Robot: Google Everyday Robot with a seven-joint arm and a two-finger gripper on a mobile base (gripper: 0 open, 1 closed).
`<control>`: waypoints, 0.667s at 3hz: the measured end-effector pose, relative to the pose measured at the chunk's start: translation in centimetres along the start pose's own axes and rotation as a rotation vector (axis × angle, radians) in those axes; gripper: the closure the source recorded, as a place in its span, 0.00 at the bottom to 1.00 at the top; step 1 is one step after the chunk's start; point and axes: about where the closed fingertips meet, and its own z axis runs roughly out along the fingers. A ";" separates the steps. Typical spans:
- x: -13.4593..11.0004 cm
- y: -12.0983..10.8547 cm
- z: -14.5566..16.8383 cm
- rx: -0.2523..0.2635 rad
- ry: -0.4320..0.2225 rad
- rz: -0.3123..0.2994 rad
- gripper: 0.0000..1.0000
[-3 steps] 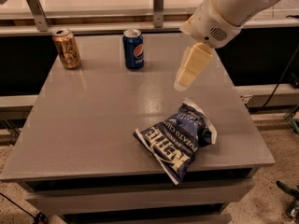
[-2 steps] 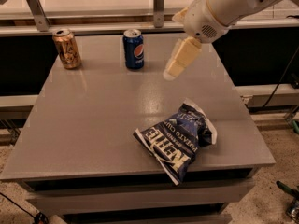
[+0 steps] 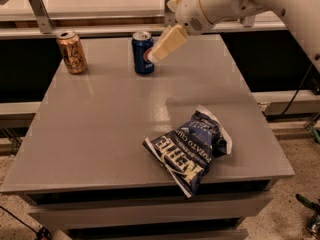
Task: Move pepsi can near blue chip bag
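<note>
The pepsi can [image 3: 142, 55], dark blue with a silver top, stands upright at the back middle of the grey table [image 3: 95, 129]. The blue chip bag [image 3: 192, 151], navy with white letters, lies flat near the table's front right. My gripper [image 3: 156, 55] hangs from the white arm at the upper right and its tip is right at the can's right side, overlapping its logo. Whether it touches the can does not show.
A gold-tan can [image 3: 71, 52] stands at the back left of the table. A metal rail with posts [image 3: 40, 6] runs behind the table. Cables lie on the floor at the right [image 3: 307, 204].
My gripper has moved left and back across the table, from above the table's right middle to the right side of the pepsi can. The cans and the bag have not moved.
</note>
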 end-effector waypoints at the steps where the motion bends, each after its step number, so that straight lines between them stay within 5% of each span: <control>1: -0.8 -0.9 2.9 -0.028 -0.088 0.098 0.00; 2: -0.8 -1.4 5.2 -0.038 -0.123 0.170 0.00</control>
